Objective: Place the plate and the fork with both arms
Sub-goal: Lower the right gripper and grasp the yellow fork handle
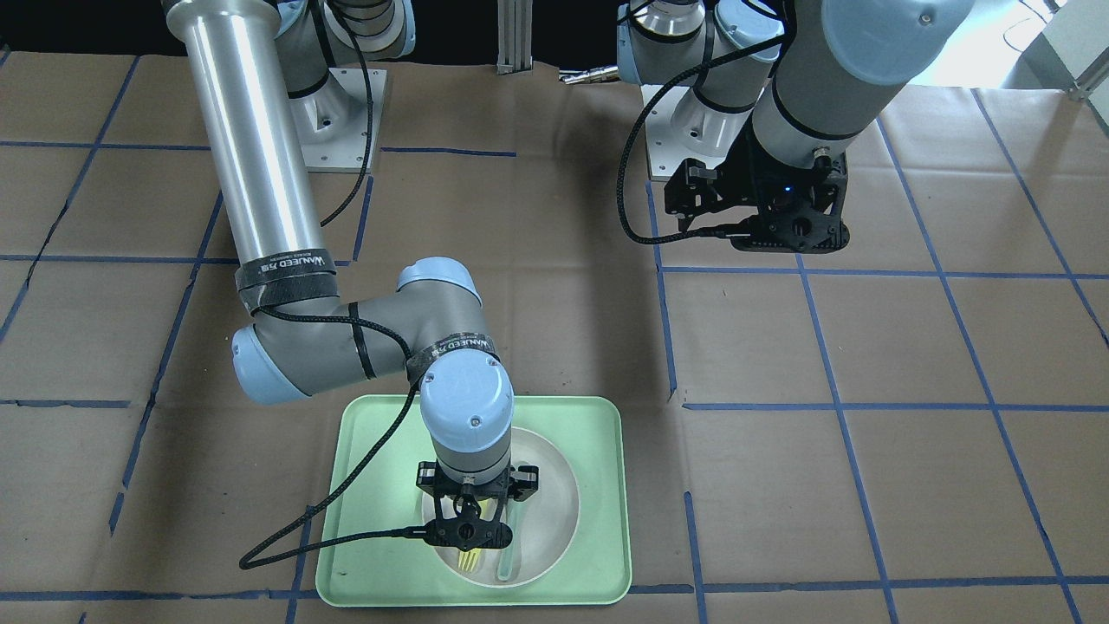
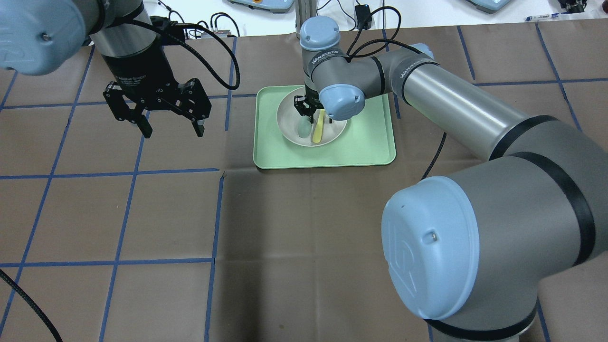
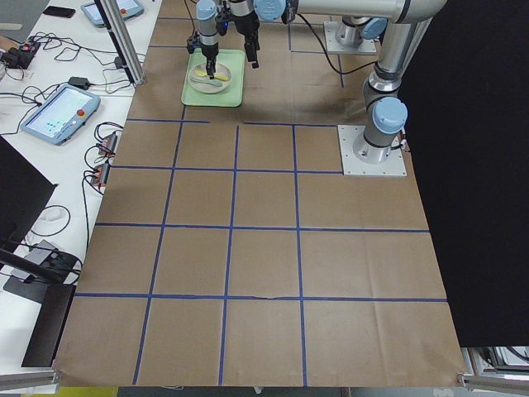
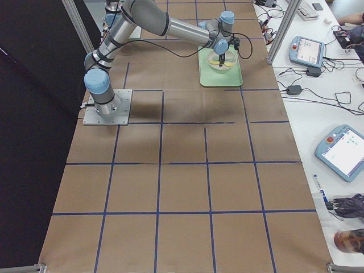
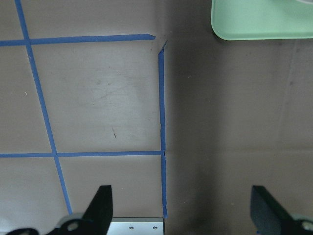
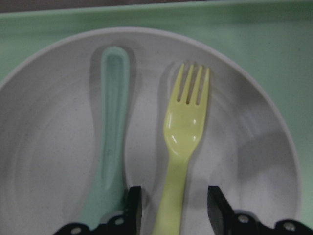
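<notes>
The off-white plate (image 1: 554, 485) sits in the light-green tray (image 1: 598, 433). The pale-yellow fork (image 6: 183, 127) lies in the plate, beside a grey-green spoon (image 6: 113, 122). My right gripper (image 6: 173, 213) is down over the plate and open. Its fingers (image 6: 134, 208) stand on either side of the fork's handle, with gaps showing on both sides. In the overhead view the right gripper (image 2: 306, 111) covers the far part of the fork (image 2: 317, 130). My left gripper (image 2: 173, 132) is open and empty, held above the bare table left of the tray (image 2: 370, 147).
The table is brown paper with a grid of blue tape lines. A corner of the tray (image 5: 259, 19) shows at the top of the left wrist view. The right arm's long silver link (image 2: 456, 109) reaches across to the tray.
</notes>
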`<state>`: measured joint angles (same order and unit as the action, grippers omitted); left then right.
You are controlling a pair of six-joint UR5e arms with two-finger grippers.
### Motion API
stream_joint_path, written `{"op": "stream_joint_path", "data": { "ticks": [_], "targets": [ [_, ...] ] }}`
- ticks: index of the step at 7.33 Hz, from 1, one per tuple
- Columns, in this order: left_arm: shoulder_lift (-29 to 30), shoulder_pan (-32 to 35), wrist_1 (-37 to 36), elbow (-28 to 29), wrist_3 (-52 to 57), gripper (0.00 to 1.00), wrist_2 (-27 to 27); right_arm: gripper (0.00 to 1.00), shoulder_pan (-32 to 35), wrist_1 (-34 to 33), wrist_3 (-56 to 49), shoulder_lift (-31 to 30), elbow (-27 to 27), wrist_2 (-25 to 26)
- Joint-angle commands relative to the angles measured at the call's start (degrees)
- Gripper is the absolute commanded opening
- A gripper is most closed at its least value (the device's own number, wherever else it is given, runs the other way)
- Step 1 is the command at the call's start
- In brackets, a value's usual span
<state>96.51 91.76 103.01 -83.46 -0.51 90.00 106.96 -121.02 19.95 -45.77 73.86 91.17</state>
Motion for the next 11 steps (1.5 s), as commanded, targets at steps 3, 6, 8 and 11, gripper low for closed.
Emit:
{"op": "stream_joint_path", "data": {
  "ticks": [3,6,8,11],
  "targets": [
    [0.00,-0.09,0.00,-0.13,-0.02,1.00,0.00,0.30,0.00,-0.09,-0.09,0.16,-0.03,-0.38],
    [0.00,-0.09,0.00,-0.04,-0.11,1.00,0.00,0.04,0.00,-0.09,0.00,0.07,-0.12,-0.47],
    [0.00,-0.27,0.00,-0.04,-0.11,1.00,0.00,0.03,0.17,0.61,1.31,-0.28,-1.43,-0.47],
    [0.09,-0.27,0.00,0.05,-0.19,1.00,0.00,0.02,0.88,6.12,1.32,-4.04,-2.05,-0.47]
  ]
}}
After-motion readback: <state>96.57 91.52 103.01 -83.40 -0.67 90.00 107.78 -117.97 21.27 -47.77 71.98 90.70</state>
